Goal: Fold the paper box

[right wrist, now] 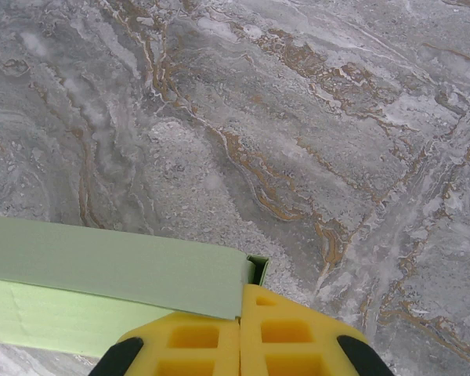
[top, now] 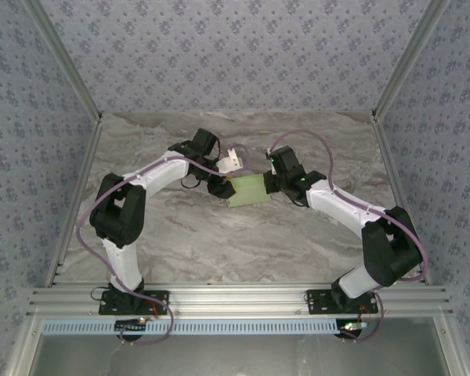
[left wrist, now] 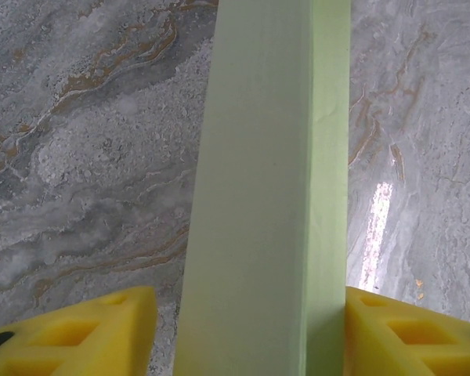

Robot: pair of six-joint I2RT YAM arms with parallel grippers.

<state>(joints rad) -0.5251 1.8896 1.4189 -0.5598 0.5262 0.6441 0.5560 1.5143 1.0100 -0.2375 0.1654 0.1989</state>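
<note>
Two robot arms meet over the middle of a grey marbled bench (top: 211, 251), walled in by blue patterned panels (top: 219, 47), with a pale green paper box (top: 247, 189) between their tips. The left arm (top: 153, 176) reaches in from one side, the right arm (top: 345, 205) from the other.

The left pincer (top: 219, 186) stands partly open around the box, which runs lengthwise through the gap as a long folded strip with one crisp lengthwise crease. In the left wrist view, one yellow finger (left wrist: 70, 337) shows a sliver of marble between itself and the card. The opposite finger (left wrist: 415, 333) sits right at the box's edge.

The right pincer (right wrist: 240, 313) is closed tight on the far end of the box. Its two yellow fingers press together, and the card's end edge runs down into the seam between them. A small darker green flap (right wrist: 258, 270) peeks out just behind that pincer's tip.

The box lies roughly level, angled slightly across the bench, near the centre and well away from both arm bases.
</note>
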